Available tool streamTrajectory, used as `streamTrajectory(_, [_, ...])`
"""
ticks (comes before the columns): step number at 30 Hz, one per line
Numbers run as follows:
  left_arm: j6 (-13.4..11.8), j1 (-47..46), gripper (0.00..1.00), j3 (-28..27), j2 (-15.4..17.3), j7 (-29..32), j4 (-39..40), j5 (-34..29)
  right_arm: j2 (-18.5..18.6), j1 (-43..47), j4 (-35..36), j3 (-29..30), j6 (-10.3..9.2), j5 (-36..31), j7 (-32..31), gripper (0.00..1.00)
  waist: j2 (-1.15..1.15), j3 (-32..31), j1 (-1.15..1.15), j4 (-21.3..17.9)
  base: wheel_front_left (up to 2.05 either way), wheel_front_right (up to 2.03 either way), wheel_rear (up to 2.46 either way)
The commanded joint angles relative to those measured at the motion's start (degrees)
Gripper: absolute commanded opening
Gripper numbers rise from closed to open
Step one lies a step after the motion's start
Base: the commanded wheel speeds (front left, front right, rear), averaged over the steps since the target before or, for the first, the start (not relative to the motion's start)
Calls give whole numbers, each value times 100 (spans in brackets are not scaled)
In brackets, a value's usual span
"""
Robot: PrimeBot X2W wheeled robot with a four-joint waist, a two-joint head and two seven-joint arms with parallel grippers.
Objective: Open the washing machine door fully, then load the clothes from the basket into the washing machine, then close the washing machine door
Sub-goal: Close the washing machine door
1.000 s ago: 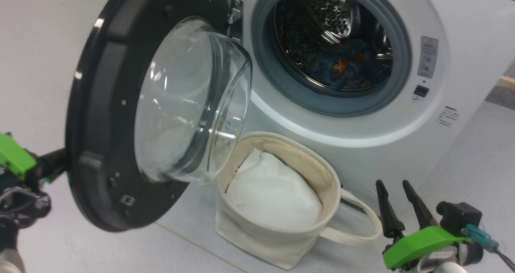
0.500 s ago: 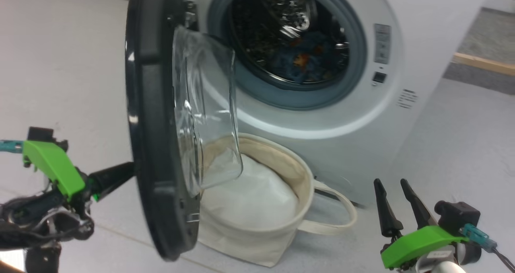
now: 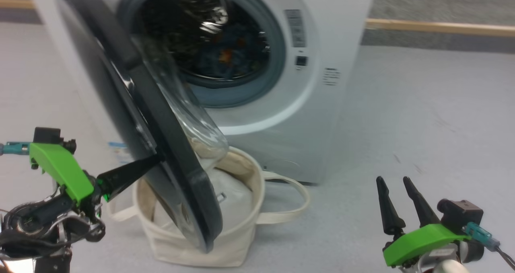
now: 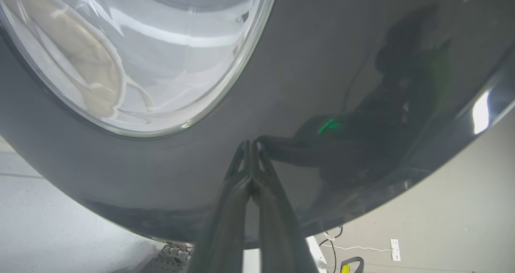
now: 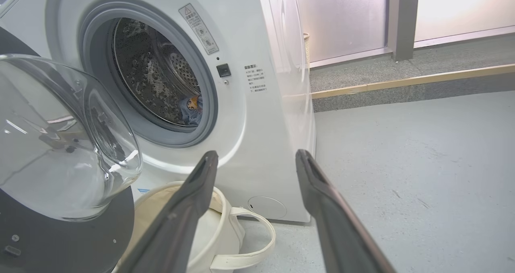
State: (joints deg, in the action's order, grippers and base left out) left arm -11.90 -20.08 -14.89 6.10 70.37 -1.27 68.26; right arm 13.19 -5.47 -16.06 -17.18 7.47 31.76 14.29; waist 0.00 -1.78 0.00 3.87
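At the lower left of the head view, the left claw (image 3: pixel 152 161) is pinched shut on nothing, its tips pressed against the glossy outer face of the door (image 3: pixel 169 144). The left wrist view shows the same contact, on the dark rim just below the glass. At the lower right, the right claw (image 3: pixel 392 180) stands with its fingers spread and empty, pointing up the frame, well apart from everything.

A second ago the door hung wide, its inner side and glass bowl turned toward the camera. Now it is seen nearly edge-on, with the bowl aimed at the opening. The camera has turned too, but the door's angle to the washer (image 3: pixel 281 116) has plainly narrowed.

The door's lower edge passes in front of the basket (image 3: pixel 201 249), which holds only a white pad (image 3: pixel 237 200) — whether door and basket touch I cannot tell.

Farther back, the clothes (image 3: pixel 223 58) lie as a blurred blue heap with an orange spot inside the drum. So loading looks finished and the closing push is roughly midway.

The left arm reaches low, with its fingers angled up and to the right into the door.
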Motion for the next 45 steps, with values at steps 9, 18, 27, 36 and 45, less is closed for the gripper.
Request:
streamTrajectory(9, [232, -487, 0, -355, -36, -672, 104, -50, 73, -343, 231, -29, 2, -104, 71, 100, 0, 287, 0, -1182, 0, 0, 0])
streamTrajectory(18, [454, -828, 0, -564, -37, -1234, -317, -132, 17, -468, 241, -48, 2, -103, 71, 100, 0, 445, 0, -1666, 0, 0, 0])
streamTrajectory(27, [817, -1223, 0, -787, 19, -1871, -949, -206, 7, -578, 241, -82, 2, -101, 71, 100, 0, 511, 0, -2008, 0, 0, 0])
streamTrajectory(36, [1056, -1441, 0, -796, 59, -2103, -1430, -237, 43, -575, 262, -47, 2, -79, 71, 100, 0, 549, 0, -2015, 0, 0, 0])
streamTrajectory(45, [1053, -1343, 100, -621, 71, -1934, -1570, -311, 34, -568, 249, -74, 2, -53, 71, 100, 0, 506, 0, -1519, 0, 0, 0])
